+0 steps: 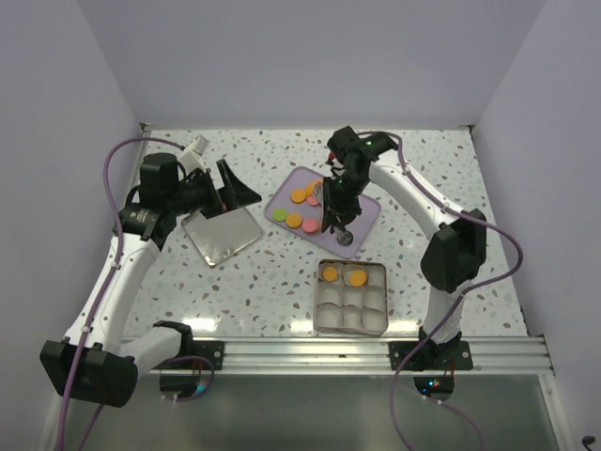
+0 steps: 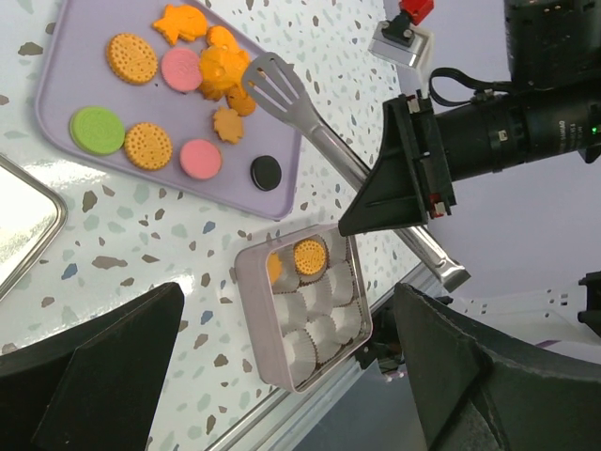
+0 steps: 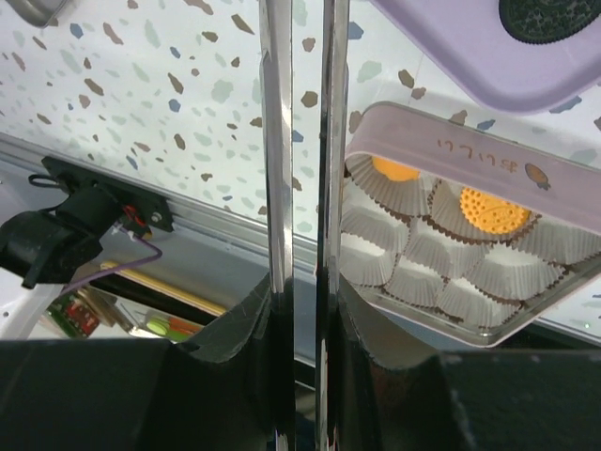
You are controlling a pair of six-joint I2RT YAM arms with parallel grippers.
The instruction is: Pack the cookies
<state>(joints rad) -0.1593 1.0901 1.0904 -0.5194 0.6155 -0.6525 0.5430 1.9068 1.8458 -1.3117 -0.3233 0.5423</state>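
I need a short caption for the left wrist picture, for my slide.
Right gripper holds tongs over a lilac tray of cookies; the tin holds two.

White arms (image 1: 120,274); purple cables (image 1: 106,178)

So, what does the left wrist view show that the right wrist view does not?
Only the left wrist view: the orange, pink and green cookies on the tray, the slotted head of the tongs, and the right gripper shut on their handle. Only the right wrist view: the lettering on the rim of the tin and a purple cable. Both: the tin, two orange cookies in its paper cups, and the black cookie at the tray's corner.
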